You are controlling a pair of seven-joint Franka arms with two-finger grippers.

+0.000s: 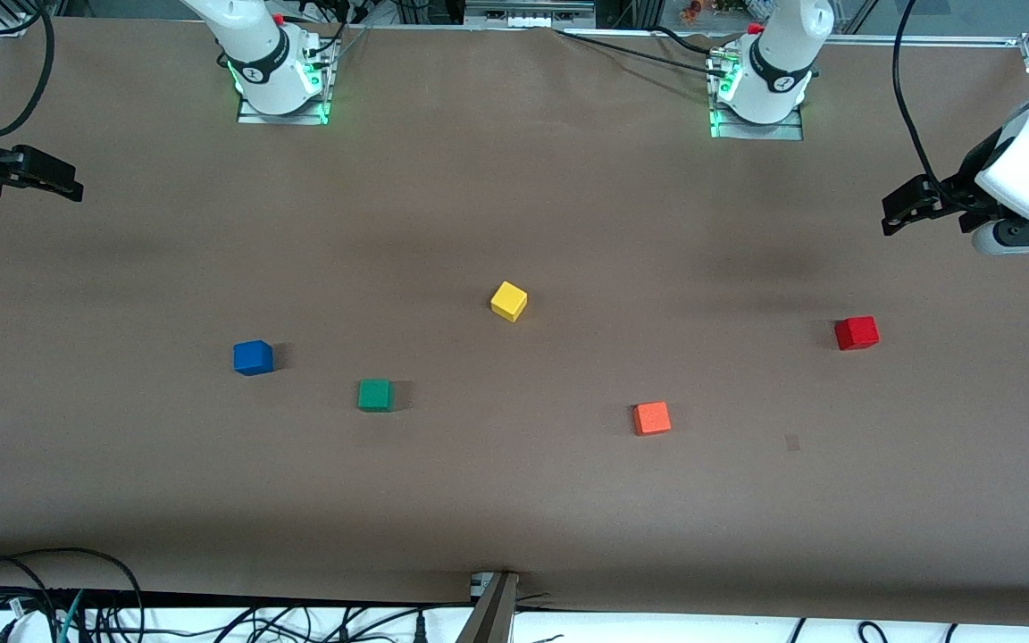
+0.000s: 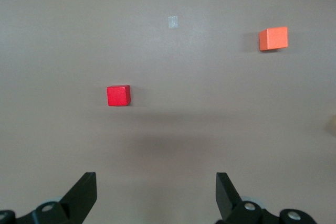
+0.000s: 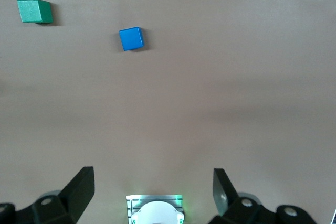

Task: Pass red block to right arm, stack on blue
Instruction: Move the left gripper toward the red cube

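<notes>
The red block (image 1: 857, 333) sits on the brown table toward the left arm's end; it also shows in the left wrist view (image 2: 118, 96). The blue cube (image 1: 253, 357) sits toward the right arm's end and shows in the right wrist view (image 3: 131, 39). My left gripper (image 1: 894, 214) hangs over bare table at its own end, apart from the red block, open and empty (image 2: 156, 179). My right gripper (image 1: 68, 187) hangs over bare table at its own end, apart from the blue cube, open and empty (image 3: 153, 174).
A green cube (image 1: 375, 395) lies beside the blue one, a yellow cube (image 1: 508, 301) mid-table, and an orange-red cube (image 1: 651, 418) nearer the camera than the red block. The arm bases (image 1: 282, 80) stand along the table's edge. Cables lie past the near edge.
</notes>
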